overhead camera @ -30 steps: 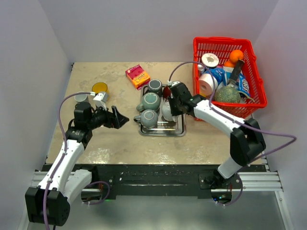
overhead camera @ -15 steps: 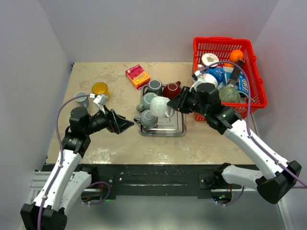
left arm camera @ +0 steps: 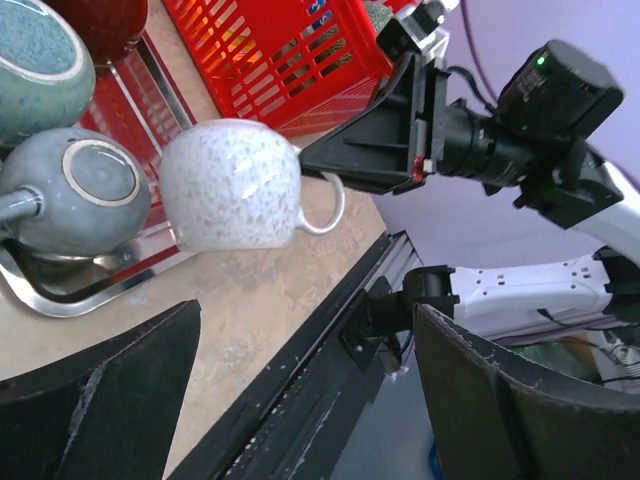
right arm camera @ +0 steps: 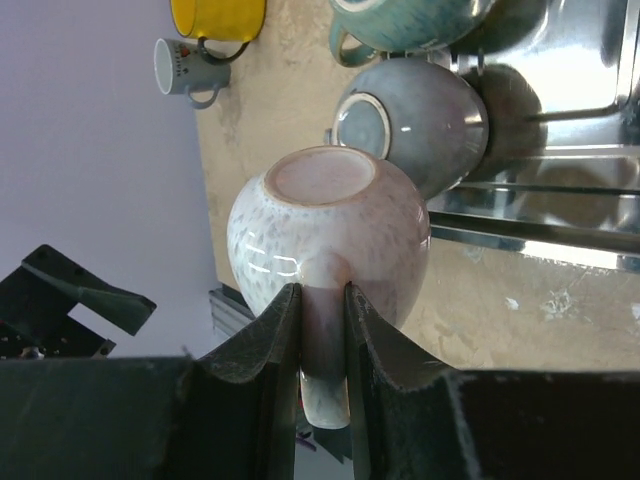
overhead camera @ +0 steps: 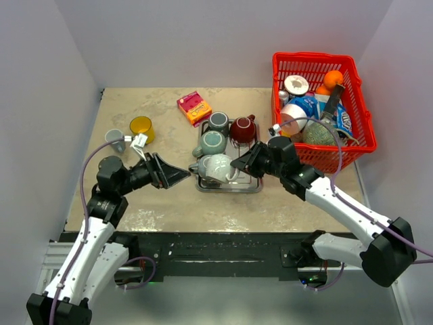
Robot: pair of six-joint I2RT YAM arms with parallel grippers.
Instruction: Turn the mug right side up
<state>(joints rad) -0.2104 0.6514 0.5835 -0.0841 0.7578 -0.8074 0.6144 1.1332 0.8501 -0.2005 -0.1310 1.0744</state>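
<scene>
The white speckled mug (overhead camera: 216,167) hangs in the air over the front of the steel tray (overhead camera: 252,187), tipped on its side. My right gripper (overhead camera: 240,164) is shut on its handle; in the right wrist view the fingers pinch the handle (right arm camera: 322,330) and the mug's base ring (right arm camera: 320,175) faces the camera. The mug also shows in the left wrist view (left arm camera: 235,185), handle to the right. My left gripper (overhead camera: 181,175) is open and empty, left of the mug, pointing at it, with a gap between them.
On the tray stand a grey-blue upside-down mug (right arm camera: 410,120), a teal mug (overhead camera: 212,142), a dark grey mug (overhead camera: 218,122) and a red mug (overhead camera: 242,128). A pink box (overhead camera: 194,107), a yellow cup (overhead camera: 141,126) and a small grey mug (overhead camera: 115,139) stand at the left. A full red basket (overhead camera: 318,64) stands at the back right.
My right gripper has taken the white mug off the tray by its handle, carried it toward the front left, and turned it. My left gripper has edged right toward it.
</scene>
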